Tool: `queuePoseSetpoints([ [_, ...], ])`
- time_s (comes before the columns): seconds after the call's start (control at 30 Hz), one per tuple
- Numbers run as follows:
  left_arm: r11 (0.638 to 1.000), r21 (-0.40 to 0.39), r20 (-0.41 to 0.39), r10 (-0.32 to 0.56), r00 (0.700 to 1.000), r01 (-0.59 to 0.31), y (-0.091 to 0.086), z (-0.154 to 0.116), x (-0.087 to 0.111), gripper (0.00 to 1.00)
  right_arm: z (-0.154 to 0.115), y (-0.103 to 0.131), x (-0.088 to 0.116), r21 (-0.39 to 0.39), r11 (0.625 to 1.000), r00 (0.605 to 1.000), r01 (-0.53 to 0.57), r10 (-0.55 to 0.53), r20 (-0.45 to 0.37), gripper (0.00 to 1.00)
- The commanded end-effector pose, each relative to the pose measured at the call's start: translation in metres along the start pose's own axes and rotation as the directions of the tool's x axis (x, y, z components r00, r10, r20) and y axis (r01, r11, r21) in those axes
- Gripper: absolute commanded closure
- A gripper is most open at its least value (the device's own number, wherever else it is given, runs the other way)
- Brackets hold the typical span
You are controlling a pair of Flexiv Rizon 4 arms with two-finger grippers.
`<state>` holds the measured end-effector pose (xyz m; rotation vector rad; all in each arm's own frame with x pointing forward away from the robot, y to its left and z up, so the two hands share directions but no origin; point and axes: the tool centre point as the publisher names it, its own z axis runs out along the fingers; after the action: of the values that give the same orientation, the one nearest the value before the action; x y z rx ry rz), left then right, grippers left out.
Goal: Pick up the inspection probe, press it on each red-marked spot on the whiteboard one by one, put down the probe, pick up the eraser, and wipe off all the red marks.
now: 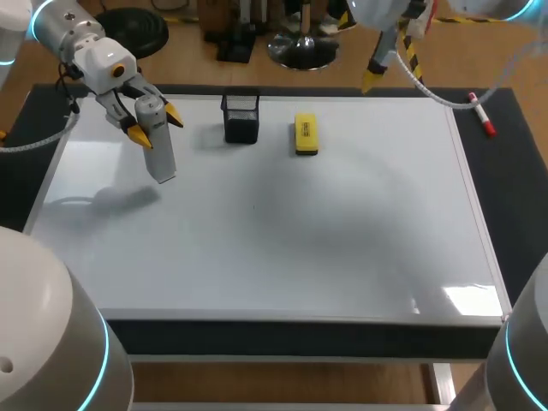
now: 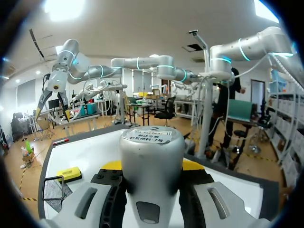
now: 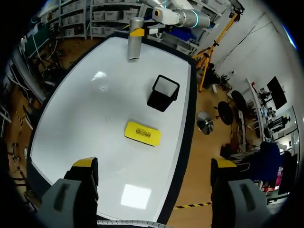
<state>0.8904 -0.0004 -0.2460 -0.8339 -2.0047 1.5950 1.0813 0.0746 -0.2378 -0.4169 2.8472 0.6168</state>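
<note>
Stage check: gripping the inspection probe (image 1: 161, 152) in the left gripper (image 1: 154, 124), yellow-tipped fingers closed against its silver body from both sides, holding it tilted above the whiteboard (image 1: 342, 240) at the upper left of the frame, lower end apparently clear of the surface, with its shadow falling apart from it. Holding the right gripper (image 3: 153, 166) up over the far edge at the upper middle, jaws standing wide apart with nothing between them. Judging the pick-up as done. Looking for red-marked spots and finding none clear enough to tell on the white surface, so leaving open whether the pressing is pending or finished. Counting as not yet done: setting the probe down, perhaps into the black mesh holder (image 1: 241, 117) near the top edge, taking the yellow eraser (image 1: 306, 135) lying flat just right of that holder, and wiping. Noting a red marker (image 1: 481, 114) resting off the board on the dark mat at the upper right.
</note>
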Motion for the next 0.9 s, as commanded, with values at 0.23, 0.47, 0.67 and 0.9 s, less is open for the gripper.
queuePoseSetpoints([
  [0.23,1.000,0.000,-0.004,0.000,1.000,0.000,-0.0007,-0.0010,-0.0005,1.00,0.0010,0.0011,-0.0079,0.003,1.000,0.987,-0.011,0.011,-0.161,0.00],
  [0.47,1.000,0.000,-0.004,0.000,1.000,0.000,-0.0007,-0.0010,-0.0005,1.00,0.0010,0.0011,-0.0079,0.003,1.000,0.987,-0.011,0.011,-0.161,0.00],
  [0.67,1.000,0.000,-0.004,0.000,1.000,0.000,-0.0007,-0.0010,-0.0005,1.00,0.0010,0.0011,-0.0079,0.003,1.000,0.987,-0.011,0.011,-0.161,0.00],
  [0.9,1.000,-0.008,-0.015,-0.001,1.000,0.001,-0.0052,-0.0005,-0.0060,1.00,0.0010,0.0011,-0.0079,0.003,1.000,0.987,-0.011,0.011,-0.161,0.00],
])
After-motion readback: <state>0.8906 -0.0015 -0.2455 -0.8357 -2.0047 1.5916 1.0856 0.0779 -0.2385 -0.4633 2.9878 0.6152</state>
